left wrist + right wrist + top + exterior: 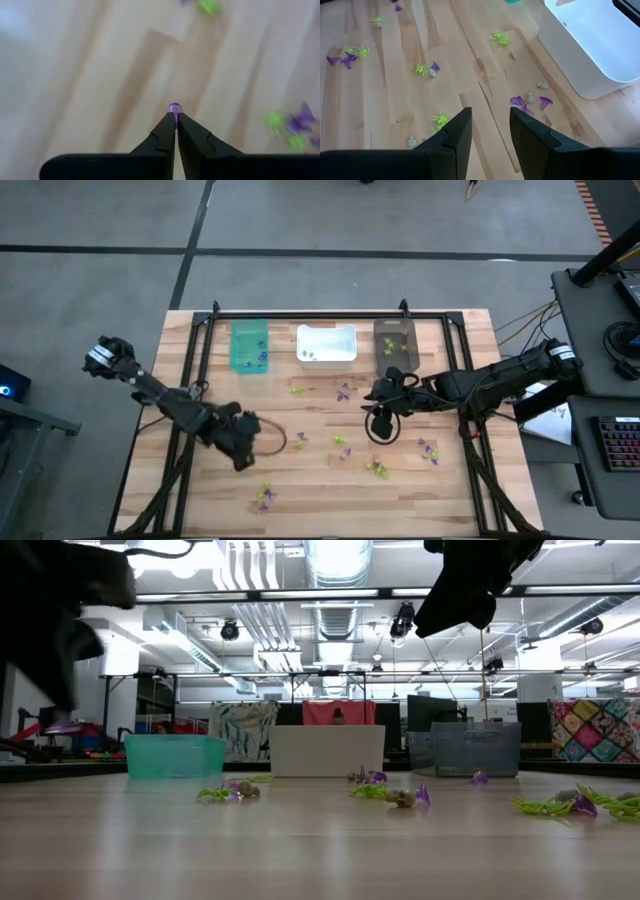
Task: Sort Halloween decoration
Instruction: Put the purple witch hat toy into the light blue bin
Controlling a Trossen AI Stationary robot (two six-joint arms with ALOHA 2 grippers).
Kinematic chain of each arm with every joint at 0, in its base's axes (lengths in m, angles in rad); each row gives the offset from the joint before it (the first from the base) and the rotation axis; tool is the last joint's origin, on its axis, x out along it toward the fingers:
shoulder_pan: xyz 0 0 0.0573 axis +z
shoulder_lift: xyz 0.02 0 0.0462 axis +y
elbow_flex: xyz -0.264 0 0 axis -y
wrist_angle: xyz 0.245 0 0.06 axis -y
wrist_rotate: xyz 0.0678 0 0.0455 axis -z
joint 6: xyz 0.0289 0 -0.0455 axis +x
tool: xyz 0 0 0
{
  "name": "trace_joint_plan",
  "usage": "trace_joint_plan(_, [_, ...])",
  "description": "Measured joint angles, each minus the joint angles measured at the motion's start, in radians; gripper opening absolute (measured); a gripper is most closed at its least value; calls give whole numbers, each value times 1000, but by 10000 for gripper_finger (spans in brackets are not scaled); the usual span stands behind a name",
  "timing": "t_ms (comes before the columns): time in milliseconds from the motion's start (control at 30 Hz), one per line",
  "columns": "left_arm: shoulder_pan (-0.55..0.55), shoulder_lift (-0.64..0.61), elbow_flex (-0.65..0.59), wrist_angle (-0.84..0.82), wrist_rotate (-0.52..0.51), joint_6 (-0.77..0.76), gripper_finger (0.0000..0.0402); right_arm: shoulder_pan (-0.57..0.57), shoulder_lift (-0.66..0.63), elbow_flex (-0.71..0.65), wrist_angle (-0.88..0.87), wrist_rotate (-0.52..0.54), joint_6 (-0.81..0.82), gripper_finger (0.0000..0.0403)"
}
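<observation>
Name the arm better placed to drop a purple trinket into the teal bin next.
Left. The left gripper is shut on a purple trinket; the right gripper is open and empty, farther from the teal bin.

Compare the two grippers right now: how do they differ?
The left gripper has its jaws shut on a purple trinket; the right gripper has its jaws open and empty. In the high view the left sits nearer the table's front, the right nearer the white bin. Both hang above the wood.
</observation>
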Motion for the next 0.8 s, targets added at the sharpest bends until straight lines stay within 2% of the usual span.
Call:
trace_joint_plan(167, [192, -40, 35, -38, -17, 146, 0, 0, 0, 0, 0, 0, 0, 123])
trace_joint_plan(333, [423, -46, 162, -158, -19, 336, 0, 0, 0, 0, 0, 0, 0, 123])
trace_joint_plan(533, [717, -44, 284, -213, -18, 589, 0, 0, 0, 0, 0, 1, -1, 123])
trace_joint_plan(800, [1110, -2, 300, -218, -16, 743, 0, 0, 0, 0, 0, 1, -2, 123])
